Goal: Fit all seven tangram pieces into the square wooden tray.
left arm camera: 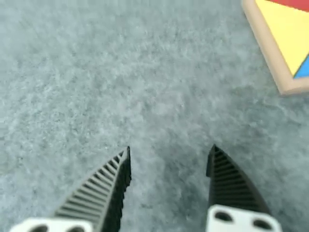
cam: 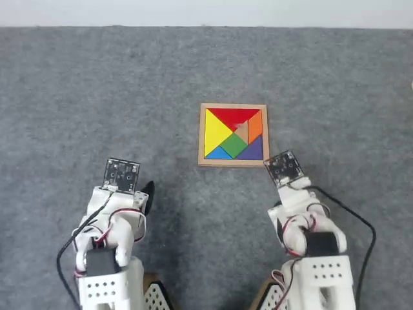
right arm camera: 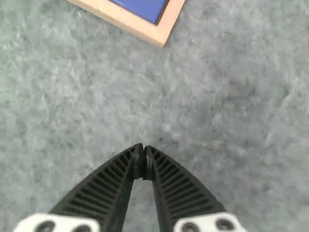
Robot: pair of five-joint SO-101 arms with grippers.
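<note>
Tray [cam: 232, 163] sits mid-worktop [cam: 97, 84], with coloured pieces [cam: 218, 132] lying flat inside it. Left arm [cam: 116, 213] is well apart from the tray, jaws spread wide and holding nothing. Right arm [cam: 303, 219] is just off a tray corner, jaws pressed together, empty.

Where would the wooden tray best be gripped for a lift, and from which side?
Probably the near rim of the wooden tray, by the corner closest to the right gripper, coming in low from the arms' side. The tray lies flat and the pieces fill the inside, so only the outer edge offers a pinch, top and underside.
</note>
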